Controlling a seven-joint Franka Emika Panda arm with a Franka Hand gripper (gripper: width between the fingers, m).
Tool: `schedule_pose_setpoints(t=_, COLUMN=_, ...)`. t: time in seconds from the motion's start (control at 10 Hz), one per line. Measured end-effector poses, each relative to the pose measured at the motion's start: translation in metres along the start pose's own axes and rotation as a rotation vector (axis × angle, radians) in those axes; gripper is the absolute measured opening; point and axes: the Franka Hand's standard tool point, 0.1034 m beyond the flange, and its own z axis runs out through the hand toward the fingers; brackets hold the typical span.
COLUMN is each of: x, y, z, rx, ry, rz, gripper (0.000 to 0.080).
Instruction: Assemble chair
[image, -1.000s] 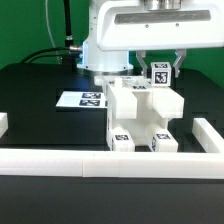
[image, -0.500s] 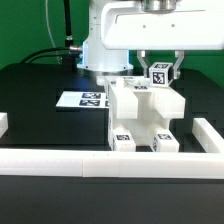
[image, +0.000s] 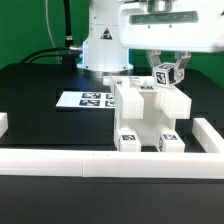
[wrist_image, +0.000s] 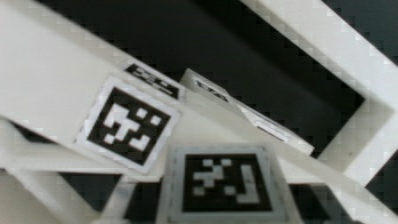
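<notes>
Gripper (image: 166, 72): narrow, its two light grey fingers (image: 181, 69) pinched on the small tagged block (image: 163, 76).
Small tagged block: at 1 o'clock on top of the chair (image: 148, 110), slightly tilted, its black-and-white tag facing the exterior camera. Whether it rests on the body or hangs just clear of it cannot be told.
Chair: a blocky white body lying on its side on the tabletop (image: 40, 125), at roughly 4 o'clock from the middle of the exterior view.
Front legs (image: 127, 140): two, at 6 o'clock of the body, each with a square tag on its face and a dark gap between them.
Marker board (image: 82, 99): flat on the tabletop at 9 o'clock of the chair, its near end meeting the chair's outline.
Border rail (image: 80, 162): a long plain white rail at 6 o'clock of the chair, apart from the legs, with short upturned ends at 3 and 9 o'clock.
Arm (image: 105, 40): white, at 12 o'clock above the chair.
Wrist view: close and blurred, with two square tags (wrist_image: 128, 122) on slanting white pieces over a dark ground.
</notes>
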Motion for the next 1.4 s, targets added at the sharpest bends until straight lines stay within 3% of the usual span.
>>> schedule_pose_setpoints(t=0.4, x=-0.0001, y=-0.0024, z=0.0, rx=0.006, ry=0.003, rz=0.02, gripper=0.0271)
schedule_pose_setpoints(t=0.6, x=-0.0009, y=-0.0044, z=-0.0016, rx=0.004, ry=-0.002, rz=-0.046, gripper=0.0592)
schedule_pose_setpoints(t=0.7, x=-0.002, y=-0.0051, z=-0.0016, rx=0.003, ry=-0.001, rz=-0.155, gripper=0.0632)
schedule_pose_setpoints(t=1.4, x=-0.0016, y=-0.005, z=-0.0018, rx=0.003, ry=0.002, rz=-0.859, gripper=0.0649)
